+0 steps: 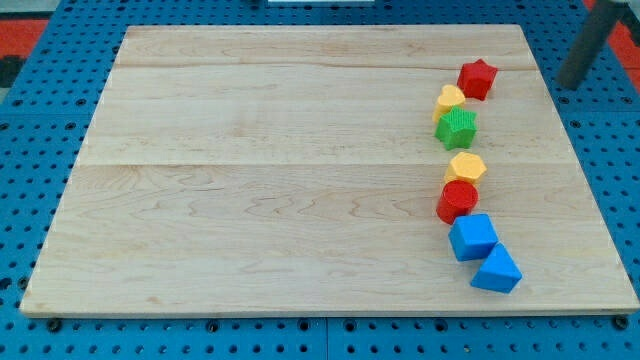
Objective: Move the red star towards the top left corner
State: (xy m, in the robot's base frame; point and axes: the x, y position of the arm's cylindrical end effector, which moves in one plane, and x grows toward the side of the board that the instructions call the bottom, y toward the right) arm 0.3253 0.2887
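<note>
In the camera view, my tip (570, 85) is a bare rod with no fingers, so nothing is grasped or released; it stands at the tabletop's (280, 170) right edge. The red star (477, 78) lies to the view's left of my tip, apart from it, and just above the yellow block (450, 99) and the green star (456, 128). The star looks small, light and rigid; I judge it slides easily. I should push on its right-lower side, since off-centre contact may spin it.
</note>
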